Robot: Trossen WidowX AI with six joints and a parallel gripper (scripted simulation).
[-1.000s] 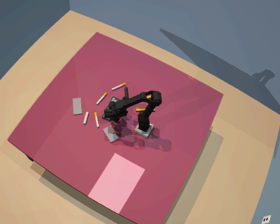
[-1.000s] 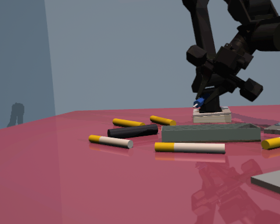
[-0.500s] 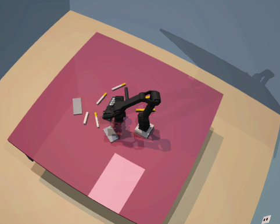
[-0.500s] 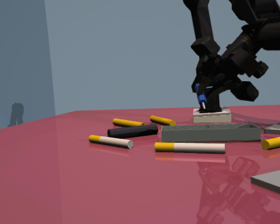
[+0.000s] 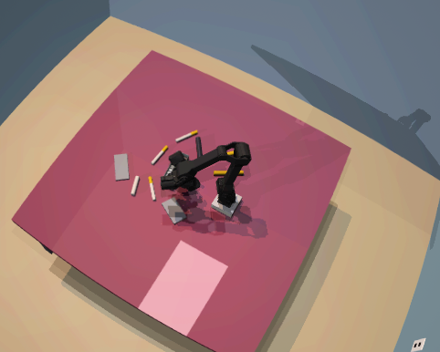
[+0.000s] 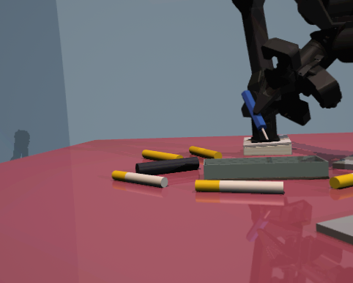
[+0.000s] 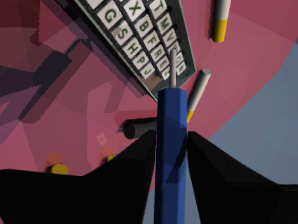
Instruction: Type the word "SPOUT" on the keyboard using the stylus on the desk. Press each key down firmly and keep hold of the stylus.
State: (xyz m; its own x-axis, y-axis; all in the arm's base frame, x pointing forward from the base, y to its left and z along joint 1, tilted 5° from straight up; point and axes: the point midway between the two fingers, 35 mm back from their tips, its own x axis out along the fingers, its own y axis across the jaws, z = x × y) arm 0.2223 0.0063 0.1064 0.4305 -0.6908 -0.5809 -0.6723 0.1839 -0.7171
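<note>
My gripper (image 6: 259, 109) (image 7: 171, 140) is shut on the blue stylus (image 6: 259, 122) (image 7: 171, 107). The stylus slants in the exterior view, with its thin pale tip pointing down, above the keyboard's top and apart from it. The grey keyboard (image 6: 263, 170) (image 7: 187, 45) lies flat below. In the wrist view the tip overlaps the keys near its narrow end, beside V. The S key (image 7: 121, 34), the P key (image 7: 141, 59) and the T key (image 7: 159, 6) show there; I cannot make out O and U for certain. In the top view the arm covers much of the keyboard.
A black cylinder (image 5: 199, 147) (image 6: 168, 166) (image 7: 142, 128) lies off the keyboard's narrow end. Several white and yellow sticks lie around, one (image 5: 159, 155) (image 6: 244, 186) along the keyboard's far side. Grey flat slabs lie left (image 5: 121, 167) and near the arm's base (image 5: 173, 210).
</note>
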